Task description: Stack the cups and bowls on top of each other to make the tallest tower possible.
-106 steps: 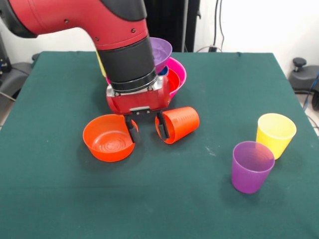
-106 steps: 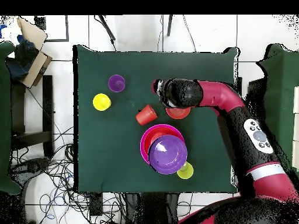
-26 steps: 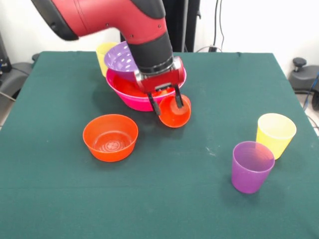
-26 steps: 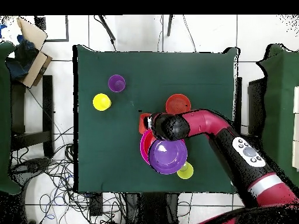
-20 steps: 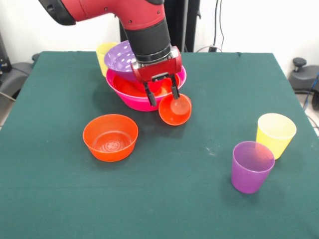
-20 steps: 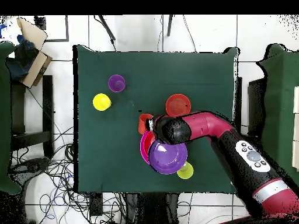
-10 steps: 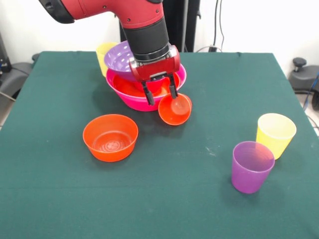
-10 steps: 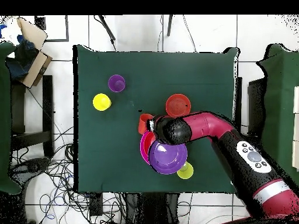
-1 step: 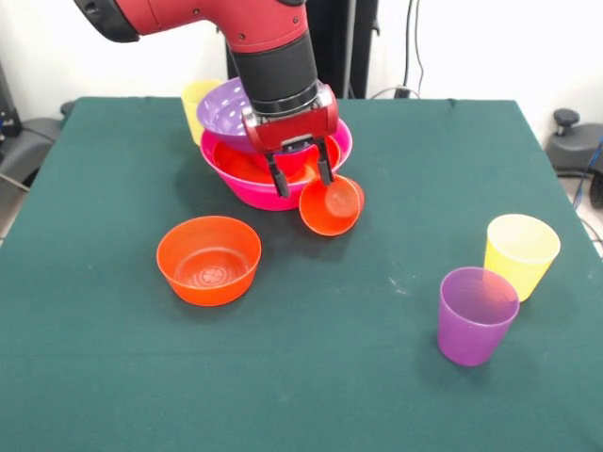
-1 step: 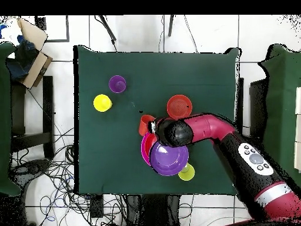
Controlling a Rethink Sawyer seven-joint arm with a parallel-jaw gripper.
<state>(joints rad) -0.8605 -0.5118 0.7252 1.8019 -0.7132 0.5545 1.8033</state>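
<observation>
Front view: the tower (image 9: pixel 247 162) stands toward the far side of the green worktop (image 9: pixel 396 377), its base the big pink bowl (image 9: pixel 252 191), which holds an orange bowl (image 9: pixel 237 163) with a tilted wide purple bowl (image 9: pixel 224 108) resting above it. Just behind the pile stands a yellow cup (image 9: pixel 195 102), partly hidden. At the pink bowl's near rim an orange cup (image 9: pixel 331 207) lies tipped with its mouth facing the camera, touching or nearly touching the bowl's wall. The pincer (image 9: pixel 301 173) hangs over that spot with its two dark fingers (image 9: pixel 279 179) spread; one finger stands at the cup's upper rim and the other over the pink bowl, and neither clamps anything, so the pincer is open. The red and black arm (image 9: pixel 254 38) comes down from the upper left. Nearer the camera and to the left, a small orange bowl (image 9: pixel 208 259) sits upright alone. Well apart at the right, a purple cup (image 9: pixel 476 314) and a second yellow cup (image 9: pixel 520 254) stand upright just beside each other. Overhead view: the purple bowl (image 10: pixel 169 156) covers most of the pink bowl (image 10: pixel 144 148), the orange cup (image 10: pixel 146 125) lies at its edge, and the arm (image 10: pixel 206 128) crosses above the pile.
</observation>
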